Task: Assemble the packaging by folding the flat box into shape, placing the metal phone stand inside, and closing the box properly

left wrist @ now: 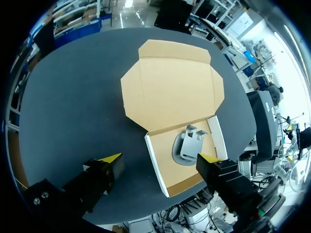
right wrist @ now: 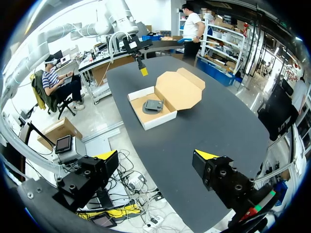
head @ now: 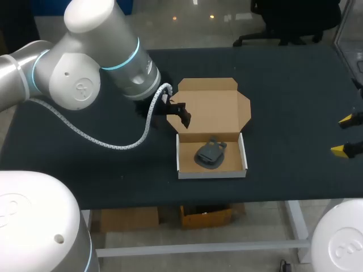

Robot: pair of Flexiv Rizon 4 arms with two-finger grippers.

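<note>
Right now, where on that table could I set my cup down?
Bare table stretches between the open box and the right gripper, and also behind the lid. It's crowded at the box's left, where the left gripper hovers.

Brown cardboard box (head: 214,107) with white walls, grey stand (head: 211,154), dark table (head: 295,113).

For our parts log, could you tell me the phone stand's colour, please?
The phone stand is grey, seen best in the left wrist view.

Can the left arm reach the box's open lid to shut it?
Probably yes. The left gripper hangs open just above the box, the lid lies flat ahead of it, and nothing sits in between.
</note>
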